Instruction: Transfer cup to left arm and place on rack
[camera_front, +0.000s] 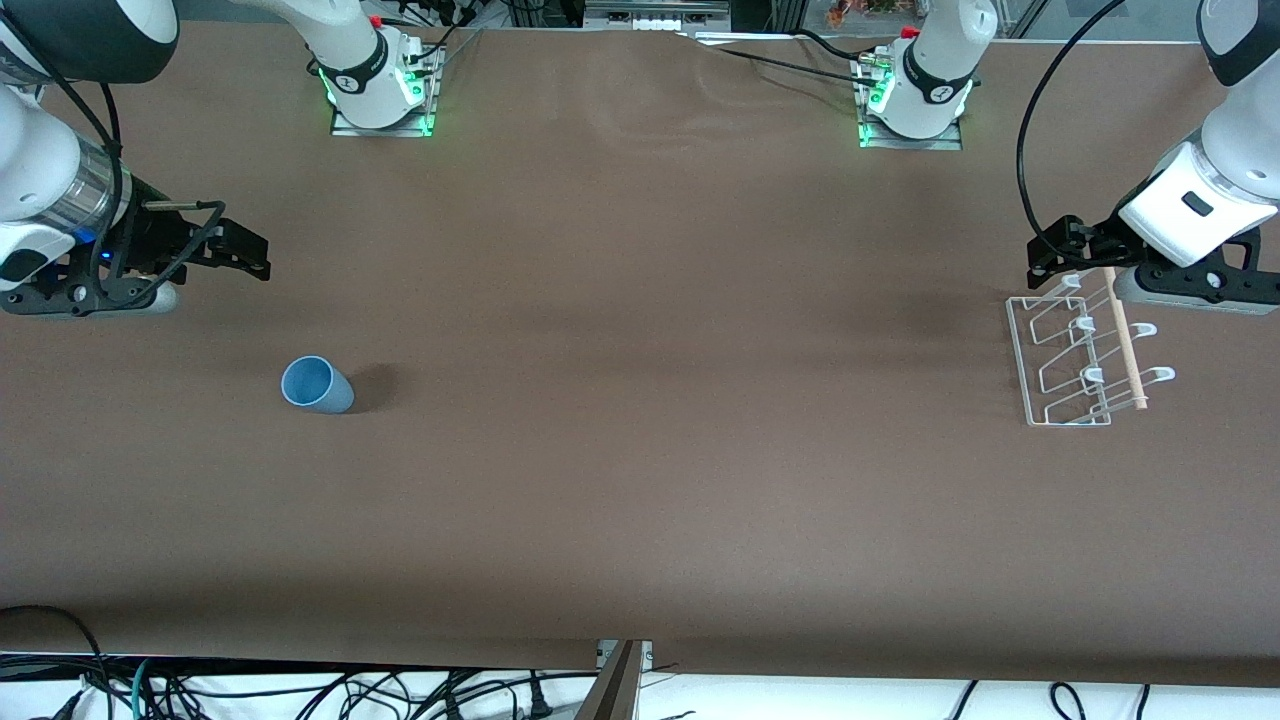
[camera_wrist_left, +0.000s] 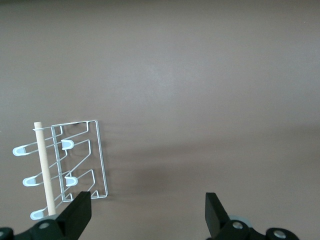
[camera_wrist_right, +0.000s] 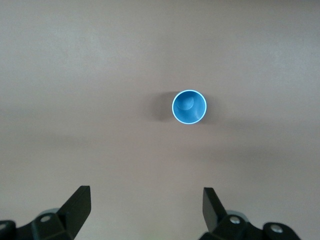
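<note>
The light-blue cup (camera_front: 317, 385) stands upright, mouth up, on the brown table toward the right arm's end. It also shows in the right wrist view (camera_wrist_right: 189, 107). My right gripper (camera_front: 245, 252) is open and empty over bare table, apart from the cup; its open fingers frame bare table in the right wrist view (camera_wrist_right: 147, 207). The white wire rack (camera_front: 1062, 362) with its wooden dowel (camera_front: 1125, 340) lies toward the left arm's end and shows in the left wrist view (camera_wrist_left: 98, 155). My left gripper (camera_front: 1050, 258) is open and empty over the rack's edge (camera_wrist_left: 148, 210).
Both arm bases (camera_front: 380, 85) (camera_front: 915, 100) stand along the table's edge farthest from the front camera. A black cable (camera_front: 1030, 130) loops by the left arm. Loose cables (camera_front: 300, 690) lie below the table's front edge.
</note>
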